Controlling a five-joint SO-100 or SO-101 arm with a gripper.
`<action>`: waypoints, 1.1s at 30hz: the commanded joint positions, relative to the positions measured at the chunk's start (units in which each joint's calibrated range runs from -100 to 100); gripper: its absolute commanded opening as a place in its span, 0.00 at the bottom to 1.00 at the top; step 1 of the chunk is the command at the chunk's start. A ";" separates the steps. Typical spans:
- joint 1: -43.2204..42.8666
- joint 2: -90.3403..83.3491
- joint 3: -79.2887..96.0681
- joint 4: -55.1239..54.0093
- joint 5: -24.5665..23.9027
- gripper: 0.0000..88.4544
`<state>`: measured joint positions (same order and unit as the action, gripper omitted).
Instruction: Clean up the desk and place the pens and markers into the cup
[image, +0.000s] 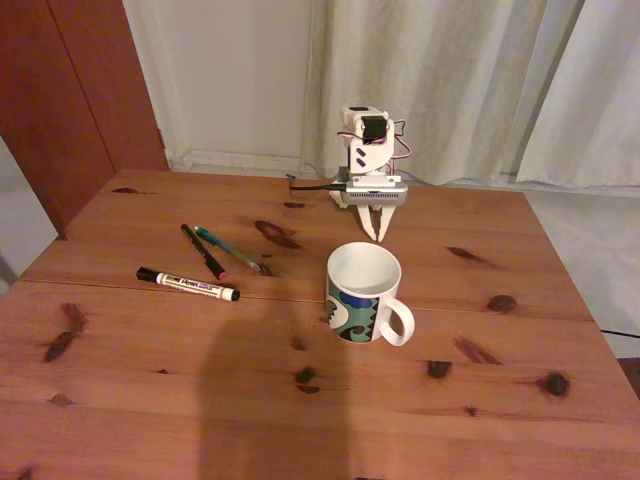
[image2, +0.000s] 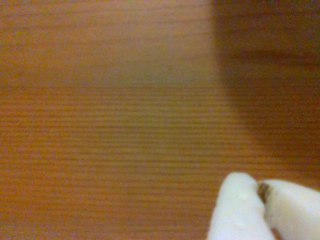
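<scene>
We see the pincer (image: 378, 236) at the far side of the desk (image: 150, 340), hanging tip-down from the folded white arm (image: 367, 160), its two white fingers drawn together with nothing between them. In the wrist view the fingertips (image2: 240, 210) meet at the lower right over blurred wood grain.

In the fixed view the cup (image: 364, 294) stands upright just in front of the pincer, toward 6 o'clock from it: white, with a blue-and-green swirl round its lower half, a white inside, and its handle pointing to about 4 o'clock.

At about 9 o'clock from the cup we find three sticks lying flat: a white marker (image: 188, 284) with black ends and a printed label, a thin black pen (image: 203, 251) with a red tip, and a teal-green pen (image: 228, 248) just beside the black one.
</scene>
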<state>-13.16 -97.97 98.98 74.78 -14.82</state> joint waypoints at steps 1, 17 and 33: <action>0.34 -0.38 0.66 0.62 0.21 0.02; 4.60 -0.30 0.12 0.36 3.61 0.01; 14.89 19.89 -21.79 0.36 12.26 0.01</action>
<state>1.06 -85.85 86.33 75.61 -2.81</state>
